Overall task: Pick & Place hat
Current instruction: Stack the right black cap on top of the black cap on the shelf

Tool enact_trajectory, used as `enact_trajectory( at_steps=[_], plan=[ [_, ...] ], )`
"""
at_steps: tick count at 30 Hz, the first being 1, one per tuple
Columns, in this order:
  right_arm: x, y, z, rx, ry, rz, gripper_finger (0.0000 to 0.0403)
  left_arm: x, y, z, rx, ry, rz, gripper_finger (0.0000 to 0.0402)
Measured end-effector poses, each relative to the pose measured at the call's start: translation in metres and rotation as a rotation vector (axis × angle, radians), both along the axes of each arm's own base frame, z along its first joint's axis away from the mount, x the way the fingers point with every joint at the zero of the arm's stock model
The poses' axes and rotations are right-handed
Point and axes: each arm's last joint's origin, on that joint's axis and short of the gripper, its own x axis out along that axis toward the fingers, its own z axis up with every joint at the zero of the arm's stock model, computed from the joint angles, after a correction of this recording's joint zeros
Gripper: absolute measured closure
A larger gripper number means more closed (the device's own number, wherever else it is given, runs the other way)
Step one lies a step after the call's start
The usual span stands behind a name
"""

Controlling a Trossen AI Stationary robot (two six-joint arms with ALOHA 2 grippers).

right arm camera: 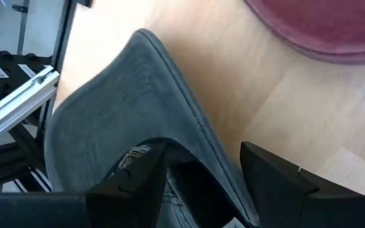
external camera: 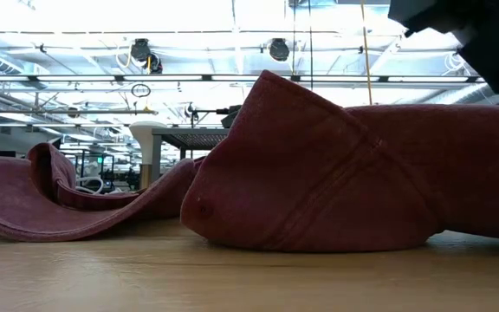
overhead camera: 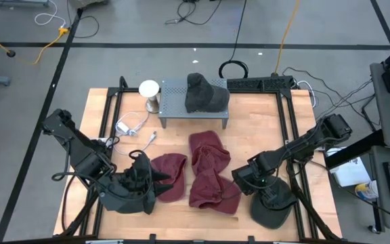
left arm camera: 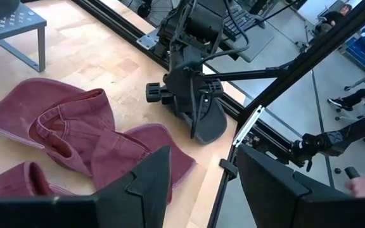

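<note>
Several hats are on the wooden table. A dark grey hat (overhead camera: 205, 93) sits on a grey perforated stand (overhead camera: 175, 102) near the far edge. Maroon hats (overhead camera: 208, 173) lie crumpled mid-table, the nearest filling the low view (external camera: 319, 173). Another dark grey hat (overhead camera: 273, 203) rests near the table's near right corner. My right gripper (right arm camera: 204, 171) is open over this hat's rim (right arm camera: 189, 120), one finger over the inside and one outside. My left gripper (left arm camera: 201, 183) is open near the left maroon hat (overhead camera: 171, 176), above what looks like a further dark hat (overhead camera: 124, 196). My right gripper stands astride the dark grey hat's rim (right arm camera: 198, 136), slanting down from the table's right side. One finger (right arm camera: 138, 174) is over the hat's inside and the other (right arm camera: 274, 174) outside. I cannot tell whether either finger touches the hat, which rests on the table.
A white cup-like object (overhead camera: 149, 89) stands left of the stand, and a white cable (overhead camera: 133, 125) lies in front of it. Black frame rails (overhead camera: 296, 135) run along the table's sides. Bare wood shows right of the stand (overhead camera: 256, 129).
</note>
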Motion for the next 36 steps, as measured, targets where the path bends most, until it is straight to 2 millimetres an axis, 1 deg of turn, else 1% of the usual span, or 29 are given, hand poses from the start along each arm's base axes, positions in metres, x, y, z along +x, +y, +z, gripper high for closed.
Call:
enact_trajectory(
  at_steps=[4, 7, 10, 16, 17, 21, 25, 28, 31, 36],
  plan=[
    [-0.001, -0.001, -0.002, 0.0, 0.001, -0.002, 0.0217, 0.0, -0.001, 0.0, -0.025, 0.014, -0.028, 0.0215],
    [-0.001, 0.0, -0.002, -0.001, 0.003, -0.001, 0.024, 0.0, -0.002, -0.001, -0.041, 0.028, -0.056, 0.0215],
    [-0.001, -0.001, -0.002, -0.002, 0.008, -0.01, 0.0279, 0.0, -0.002, -0.001, -0.05, 0.03, -0.058, 0.0215],
    [-0.001, 0.0, -0.001, 0.009, 0.035, -0.039, 0.038, 0.0, -0.001, -0.001, -0.05, 0.03, -0.057, 0.0215],
    [-0.002, 0.0, -0.001, 0.009, 0.047, -0.054, 0.0389, 0.0, -0.002, -0.001, -0.05, 0.03, -0.058, 0.0215],
    [-0.005, -0.001, 0.002, 0.009, 0.12, -0.103, 0.0387, 0.0, -0.002, -0.001, -0.048, 0.03, -0.06, 0.0215],
    [-0.011, -0.003, 0.018, -0.019, 0.215, -0.16, 0.0395, 0.001, -0.001, -0.001, -0.049, 0.031, -0.057, 0.0215],
    [-0.017, -0.006, 0.037, -0.031, 0.231, -0.185, 0.0395, 0.003, 0.002, -0.001, -0.049, 0.032, -0.049, 0.0215],
    [-0.023, -0.01, 0.057, -0.045, 0.188, -0.216, 0.0394, 0.006, 0.006, -0.001, -0.048, 0.032, -0.034, 0.0215],
    [-0.032, -0.017, 0.094, -0.077, 0.013, -0.272, 0.0396, 0.012, 0.014, -0.001, -0.014, 0.035, -0.017, 0.0215]
  ],
)
